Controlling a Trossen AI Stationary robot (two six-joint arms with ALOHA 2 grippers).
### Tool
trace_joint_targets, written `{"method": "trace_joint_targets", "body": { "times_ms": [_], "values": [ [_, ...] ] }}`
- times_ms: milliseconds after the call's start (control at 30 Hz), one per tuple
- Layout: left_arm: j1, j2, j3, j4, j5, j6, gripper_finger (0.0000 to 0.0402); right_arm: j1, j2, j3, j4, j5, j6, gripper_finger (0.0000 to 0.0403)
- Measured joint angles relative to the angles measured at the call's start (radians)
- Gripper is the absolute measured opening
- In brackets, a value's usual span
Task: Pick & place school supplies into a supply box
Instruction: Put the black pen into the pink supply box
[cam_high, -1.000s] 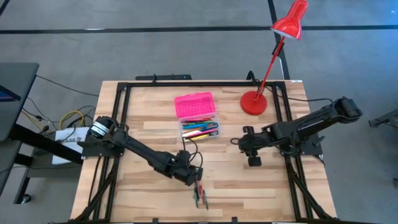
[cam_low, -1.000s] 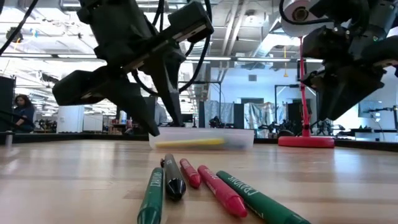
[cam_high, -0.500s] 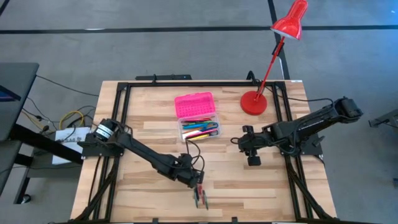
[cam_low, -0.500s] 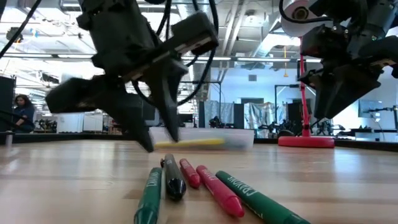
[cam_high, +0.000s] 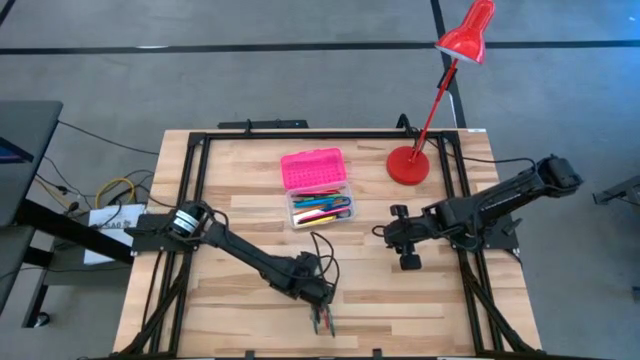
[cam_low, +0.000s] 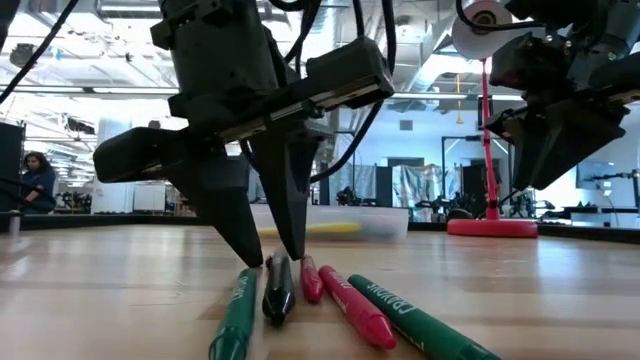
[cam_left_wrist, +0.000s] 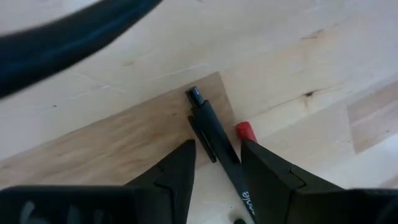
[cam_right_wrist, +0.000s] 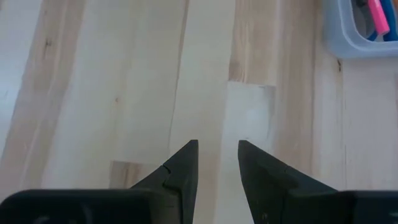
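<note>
The wooden table (cam_high: 240, 215) carries a red lamp (cam_high: 440, 95) at its far edge and the pencil case (cam_high: 318, 190), pink lid open, pens inside. The right gripper (cam_right_wrist: 217, 152) hangs open above bare wood near the case. The left gripper (cam_low: 268, 250) is open, fingertips straddling a black pen (cam_low: 278, 288) lying among green and red markers (cam_low: 350, 305) near the front edge.
</note>
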Motion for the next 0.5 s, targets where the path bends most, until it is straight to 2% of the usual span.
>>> {"method": "trace_joint_targets", "body": {
  "times_ms": [200,500],
  "values": [
    [0.007,0.0,0.001,-0.068,0.038,0.081,0.0128,0.016,0.0,0.0,0.001,0.005,0.012,0.0107],
    [0.039,0.0,0.0,-0.127,0.042,0.157,0.0128,0.018,0.0,0.0,0.019,0.006,0.061,0.0107]
  ]
}}
